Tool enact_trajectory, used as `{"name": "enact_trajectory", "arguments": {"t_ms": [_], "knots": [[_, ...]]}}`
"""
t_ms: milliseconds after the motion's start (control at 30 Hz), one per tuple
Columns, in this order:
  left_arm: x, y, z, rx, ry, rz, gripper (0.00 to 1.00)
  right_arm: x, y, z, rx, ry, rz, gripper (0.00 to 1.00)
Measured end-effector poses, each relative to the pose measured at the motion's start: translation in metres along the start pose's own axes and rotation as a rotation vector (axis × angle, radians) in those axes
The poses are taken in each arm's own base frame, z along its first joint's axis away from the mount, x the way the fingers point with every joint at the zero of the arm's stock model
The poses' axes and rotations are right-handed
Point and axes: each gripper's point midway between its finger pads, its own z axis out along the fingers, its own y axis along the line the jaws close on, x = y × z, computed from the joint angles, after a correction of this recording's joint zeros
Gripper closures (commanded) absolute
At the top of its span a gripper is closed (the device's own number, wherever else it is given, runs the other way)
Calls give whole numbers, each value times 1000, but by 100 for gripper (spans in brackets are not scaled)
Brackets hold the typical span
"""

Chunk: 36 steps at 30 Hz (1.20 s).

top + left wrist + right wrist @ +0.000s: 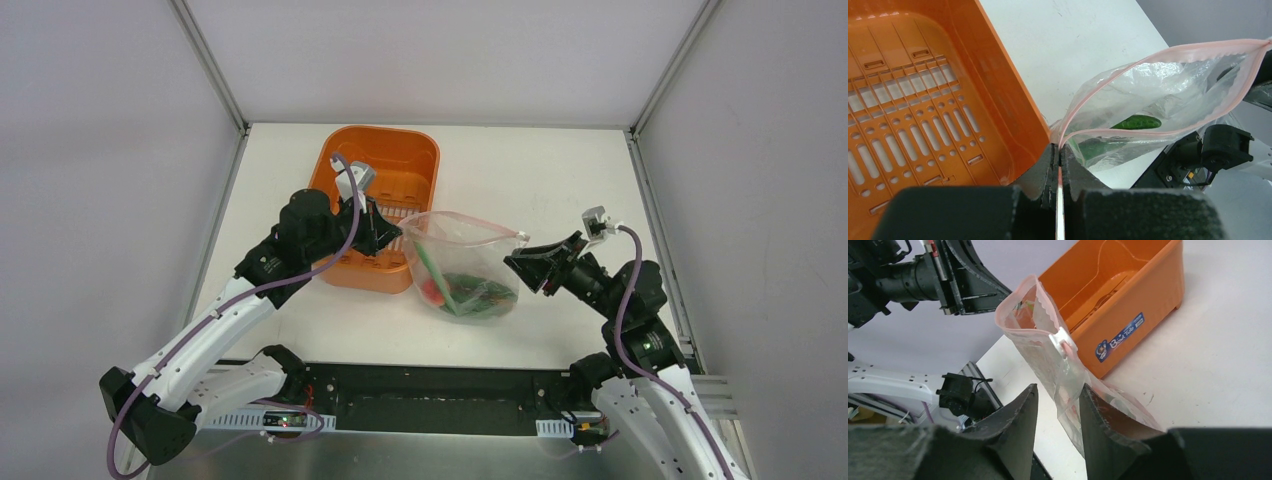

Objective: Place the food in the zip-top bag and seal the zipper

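The zip-top bag [462, 268] stands on the table with its mouth gaping upward. The food lies in its bottom: green chilies [437, 268] and red pieces [432, 292]. A green chili [1135, 121] shows through the plastic in the left wrist view. My left gripper [388, 240] is shut on the left end of the pink zipper [1188, 50], and the strip runs between its jaws [1059, 152]. My right gripper [515, 262] is open at the bag's right end. Its fingers [1058, 392] straddle the bag's edge [1048, 355] just below the white slider tab [1063, 342].
The orange plastic tub [380, 175] [908, 100] stands behind and left of the bag, right beside my left gripper, and it looks empty. It also shows in the right wrist view [1118, 300]. Metal frame rails border the table on both sides.
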Motion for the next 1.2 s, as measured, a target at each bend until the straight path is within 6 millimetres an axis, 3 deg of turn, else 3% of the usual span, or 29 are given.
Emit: {"name": "enact_trajectory", "arguments": {"t_ms": [367, 500, 600, 733, 800, 833, 900, 933, 1100, 1200], "knots": [[1, 0, -1, 2, 3, 1, 100, -12, -19, 4, 82, -68, -64, 54], [3, 0, -1, -1, 9, 0, 100, -6, -22, 9, 77, -32, -78, 70], [3, 1, -1, -1, 10, 1, 100, 3, -23, 13, 57, 10, -78, 88], [3, 1, -1, -2, 10, 1, 100, 4, -17, 13, 20, 22, -85, 100], [3, 1, -1, -4, 9, 1, 100, 3, -14, 11, 11, 9, -92, 100], [3, 2, -1, -6, 9, 0, 90, 2, -13, 10, 8, 3, -95, 100], [2, 3, -1, -10, 8, -1, 59, 0, -10, 8, 1, -12, -104, 100], [3, 3, -1, -11, 9, 1, 52, -1, -9, 6, -3, -19, -108, 100], [1, 2, -7, -19, 28, 3, 41, -1, -8, 6, -5, -22, -109, 100], [-18, -9, -16, -5, 6, 53, 39, 1, -9, 7, -7, -11, -101, 100]]}}
